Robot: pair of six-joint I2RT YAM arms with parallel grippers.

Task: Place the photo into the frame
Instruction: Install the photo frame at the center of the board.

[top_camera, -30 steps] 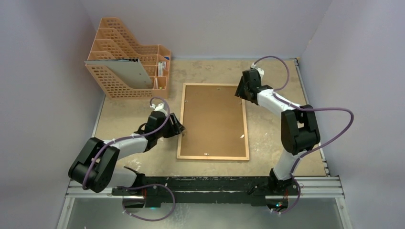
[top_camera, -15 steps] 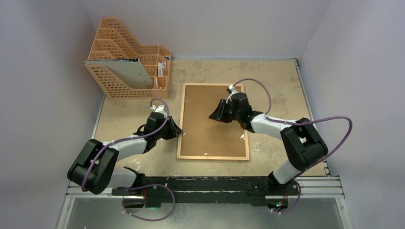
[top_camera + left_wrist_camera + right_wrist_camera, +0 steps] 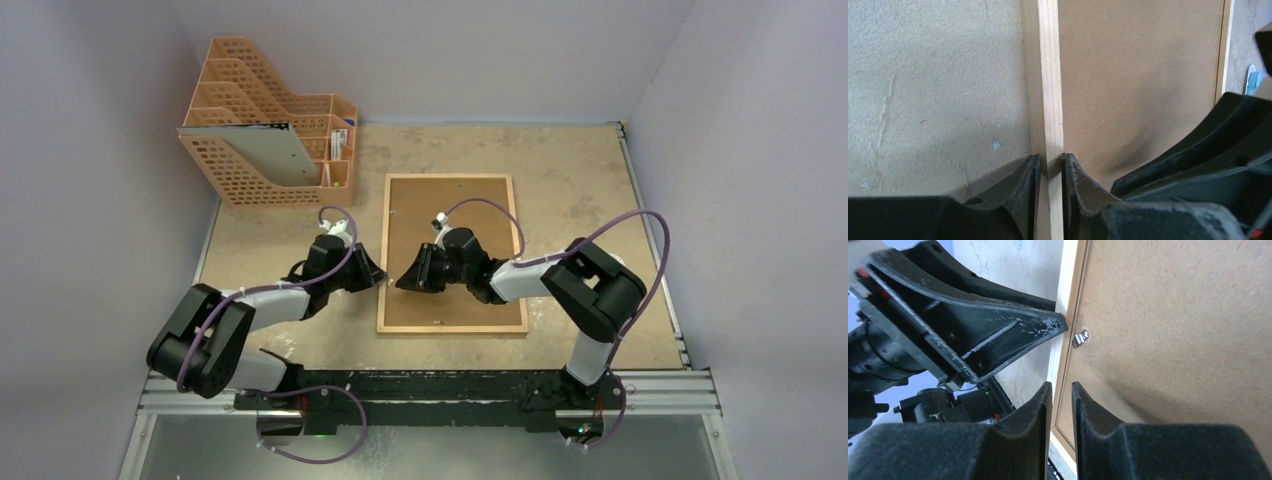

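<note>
- The frame point(image 3: 450, 177) lies face down in the middle of the top view. Its brown backing panel point(image 3: 470, 205) faces up and is still seated inside the wood rails.
- The photo cannot be made out in any view. A pale sheet leans in the orange file rack point(image 3: 240, 175) at the upper left of the top view. Whether that sheet is the print cannot be told.
- The left gripper point(image 3: 1050, 165) straddles the frame's left rail, one jaw on the table point(image 3: 590, 200) side and one on the backing side. The jaws are drawn in against the wood and pinch the rail. The likely purpose is to anchor the frame so that it does not slide while the backing is worked.
- The right gripper point(image 3: 1062, 390) reaches across the backing panel and hangs over the same left edge, close to the left gripper. Its fingers point(image 3: 1038, 410) stand nearly together with a slim gap, and nothing shows between them.
- A small metal turn clip point(image 3: 1079, 338) sits on the backing just inside the left rail, upper centre of the right wrist view, beyond the right fingertips.
- Judged step: release the clip so that the backing can be lifted. Narrow jaws suit pushing a small tab.
- Judged progress: early, as the backing is not yet out.
- Judged risk: the two grippers work very close together and could collide.
</note>
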